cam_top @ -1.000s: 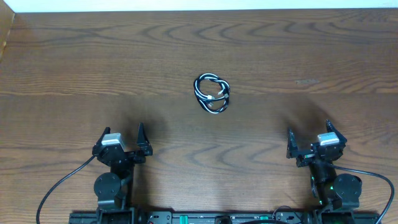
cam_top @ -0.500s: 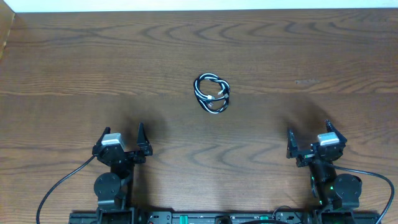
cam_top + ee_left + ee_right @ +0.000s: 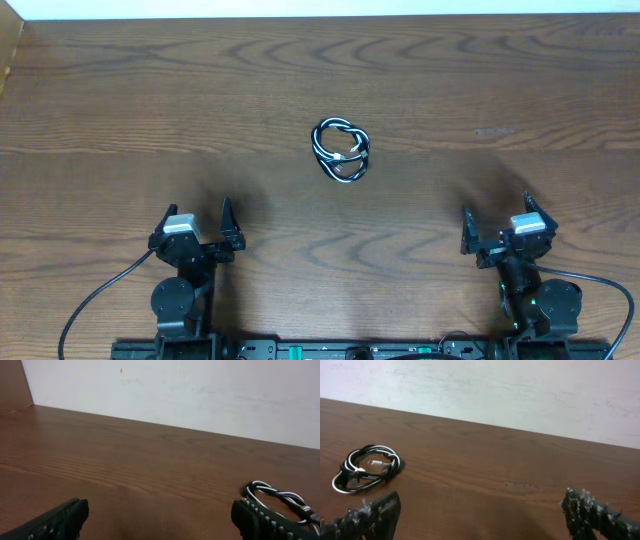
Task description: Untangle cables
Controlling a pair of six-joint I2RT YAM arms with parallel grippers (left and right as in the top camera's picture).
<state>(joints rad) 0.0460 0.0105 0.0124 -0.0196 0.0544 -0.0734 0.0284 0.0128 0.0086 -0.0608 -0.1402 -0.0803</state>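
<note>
Overhead: brown wood-grain table point(image 3: 500, 90). Left pincer point(image 3: 195, 226) and right pincer point(image 3: 497, 228) both spread wide, holding and touching nothing. Black and white cables point(image 3: 341, 151) coiled together, well ahead of both pincers, between them.
Left wrist: white wall point(image 3: 200, 395) behind table; cables ahead-right.
Right wrist: cables ahead-left.

Even, diffuse room light, moderately bright. Faint soft shadow patches, mild sheen on the table point(image 3: 420, 80). Overhead crisp; wrist views softer, foreground blurry.
</note>
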